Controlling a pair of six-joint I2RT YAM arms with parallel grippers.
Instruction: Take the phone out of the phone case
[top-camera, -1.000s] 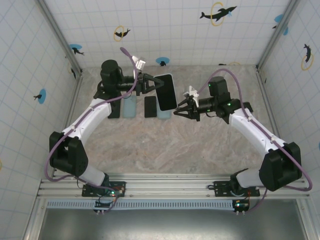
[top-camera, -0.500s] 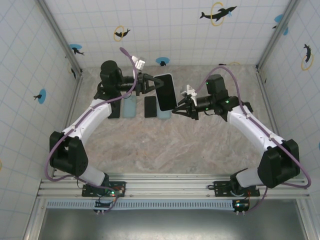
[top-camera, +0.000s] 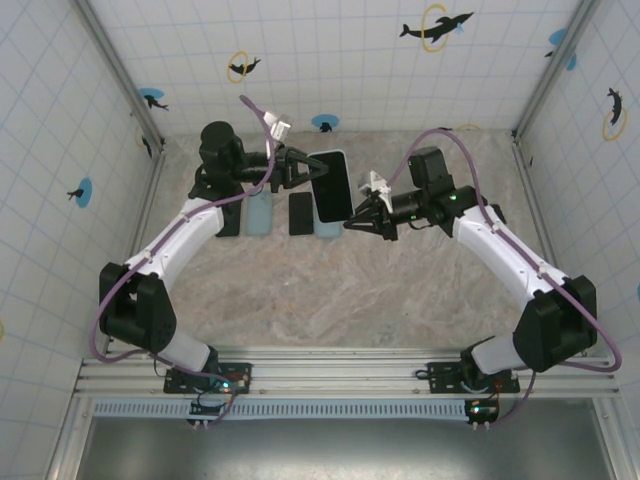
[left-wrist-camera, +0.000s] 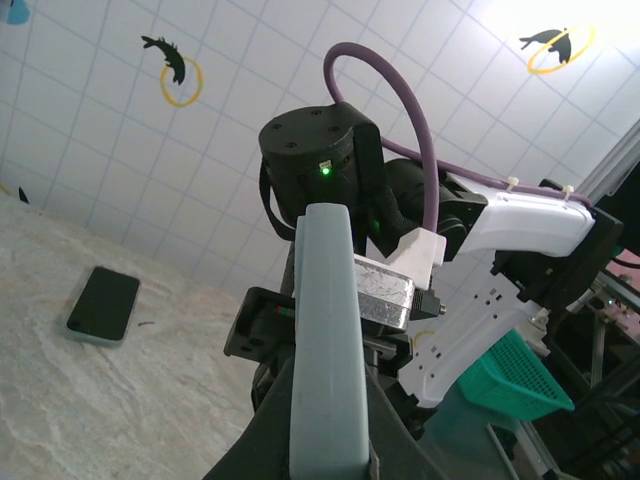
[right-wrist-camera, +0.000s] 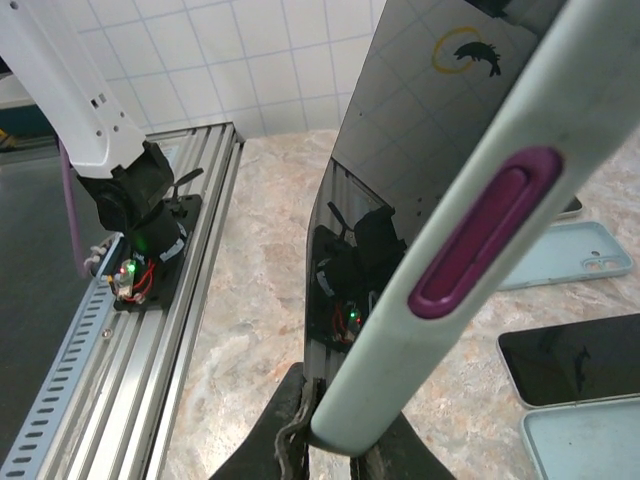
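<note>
Left pincer (top-camera: 308, 169) clamped on phone case (top-camera: 331, 186), held above surface (top-camera: 330, 290). Right pincer (top-camera: 350, 223) clamped on the case's lower corner. Phone (right-wrist-camera: 400, 150) seated inside.

The phone (right-wrist-camera: 400, 150) (in its pale case (right-wrist-camera: 470, 260)) runs off the right wrist view's top; the fingers (right-wrist-camera: 268, 432) below are cropped.

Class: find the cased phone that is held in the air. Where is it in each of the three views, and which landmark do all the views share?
Top external: cased phone at upper centre, its dark screen facing the camera.
Left wrist: lower centre, edge-on, a pale upright strip.
Right wrist: a slanted band from bottom centre to top right, with a purple side button.
Shared landmark: the marble table.
</note>
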